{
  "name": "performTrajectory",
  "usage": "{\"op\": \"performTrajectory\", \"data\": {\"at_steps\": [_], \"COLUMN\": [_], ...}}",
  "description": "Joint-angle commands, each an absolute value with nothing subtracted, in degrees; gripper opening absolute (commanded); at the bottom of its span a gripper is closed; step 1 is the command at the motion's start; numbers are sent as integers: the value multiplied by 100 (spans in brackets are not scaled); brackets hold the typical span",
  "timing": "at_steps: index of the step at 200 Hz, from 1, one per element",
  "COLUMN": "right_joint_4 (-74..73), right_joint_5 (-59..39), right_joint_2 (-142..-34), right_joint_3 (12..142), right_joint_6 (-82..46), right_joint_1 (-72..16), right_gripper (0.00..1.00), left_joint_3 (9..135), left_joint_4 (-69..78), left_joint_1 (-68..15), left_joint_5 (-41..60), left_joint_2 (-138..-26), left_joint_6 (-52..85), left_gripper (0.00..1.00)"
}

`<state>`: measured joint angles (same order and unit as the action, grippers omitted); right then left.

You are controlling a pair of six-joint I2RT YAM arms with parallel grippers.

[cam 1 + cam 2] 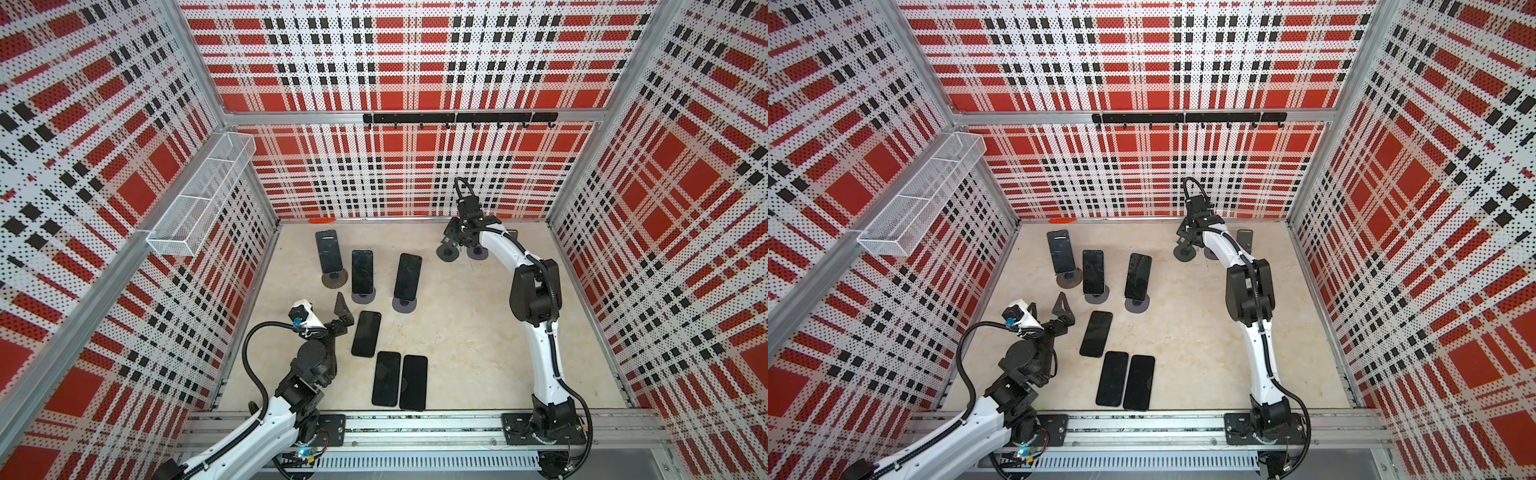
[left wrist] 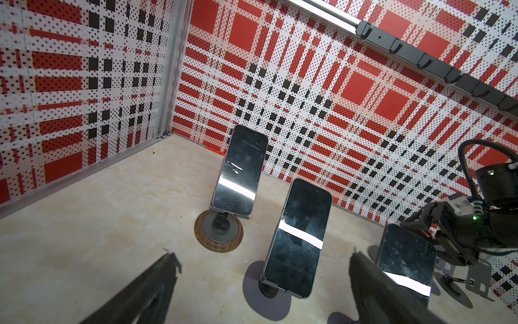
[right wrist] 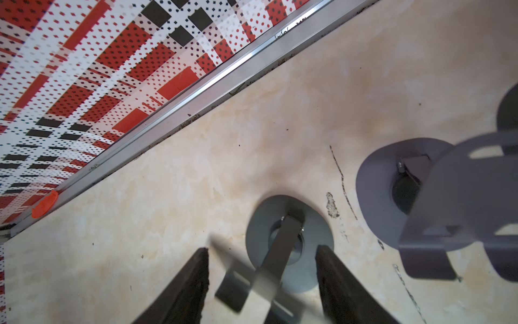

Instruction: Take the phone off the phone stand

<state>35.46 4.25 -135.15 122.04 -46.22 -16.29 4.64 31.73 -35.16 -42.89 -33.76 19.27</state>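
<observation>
**Bench** (image 1: 465, 340): a pale, marbled surface inside a plaid-walled enclosure.

**Right arm:** It reaches to the far right. The right end effector (image 3: 262, 249) is lowered over an empty grey stand (image 3: 258, 232). Its jaws are parted on either side of the stand's upright, with a gap showing on each side, and they hold nothing. A second empty stand (image 3: 372, 179) sits just beside it to the right.

**Left arm:** The left end effector (image 2: 263, 255) hovers at the near left. Its jaws are spread wide and empty, and it faces the row of standing phones.

**Phones on stands:** Three stand tilted in a row from far left towards centre.
- The left phone (image 1: 328, 251) sits on a wood-rimmed base (image 1: 334, 279).
- The middle phone (image 1: 362, 272) and the right phone (image 1: 408, 276) sit on grey bases.
- All three are seated in their stands, and neither end effector touches them.

**Flat phones** (image 1: 366, 333): Three lie on the bench at near centre. Two are side by side, and the third is just beyond them.

**Orange tab** (image 1: 322, 220): It lies at the foot of the far wall.
</observation>
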Motion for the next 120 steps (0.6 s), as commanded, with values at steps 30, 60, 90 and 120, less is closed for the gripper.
{"op": "performTrajectory", "data": {"at_steps": [30,60,90,120], "right_joint_4": [3596,3683,3452,3224], "right_joint_5": [381,480,452,534], "right_joint_2": [-13478,-13183,-12464,-11538], "right_joint_3": [12449,12343,11601,10560], "right_joint_6": [-4600,-4483,-4331,-4111], "right_joint_1": [-1543,-1546,-1564,-1572], "right_gripper": [69,72,74,74], "left_joint_3": [428,415,372,386], "left_joint_4": [3298,3292,3296,3296], "left_joint_1": [-3475,-3480,-3481,-3481], "left_joint_5": [-4345,-4393,-4472,-4443], "left_joint_2": [-3325,-3253,-3166,-3134], "left_joint_6": [1857,1837,1854,1829], "left_gripper": [98,98,98,98]}}
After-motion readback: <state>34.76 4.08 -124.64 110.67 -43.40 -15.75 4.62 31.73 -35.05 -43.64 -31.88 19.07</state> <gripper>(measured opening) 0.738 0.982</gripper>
